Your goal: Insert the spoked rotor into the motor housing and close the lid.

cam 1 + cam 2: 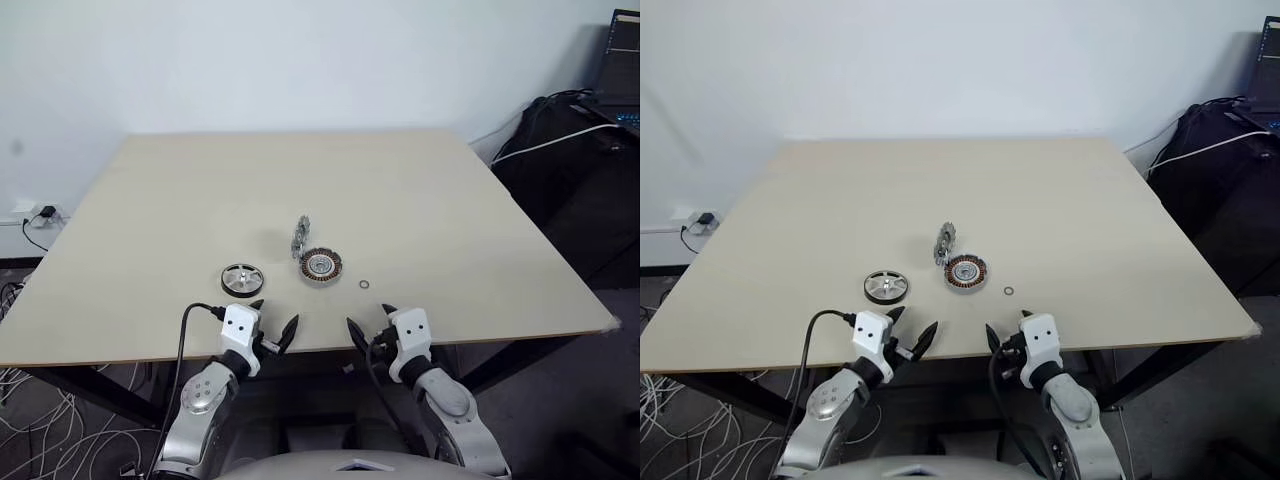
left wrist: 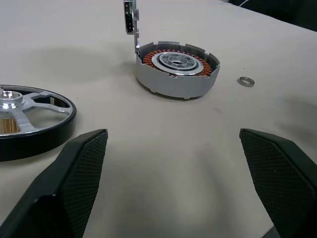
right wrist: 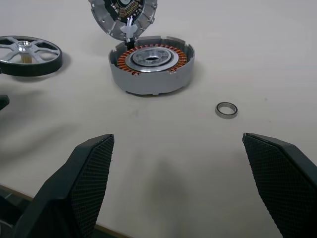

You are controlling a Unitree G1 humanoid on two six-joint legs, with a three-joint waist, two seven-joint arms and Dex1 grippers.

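On the beige table [image 1: 400,190] the spoked rotor [image 1: 242,279] lies left of the motor housing [image 1: 320,265], whose lid [image 1: 300,237] stands hinged upright, and both grippers [image 1: 272,325] [image 1: 368,322], jaws spread and empty, are well clear of it.

Place: a lab or a test room.
Table: one plain beige table [image 1: 420,200] before a bare white wall [image 1: 300,60].
Floor: many loose white cables [image 1: 30,420], wall socket [image 1: 40,213].
Corner: black bag [image 1: 560,140], laptop [image 1: 622,60].
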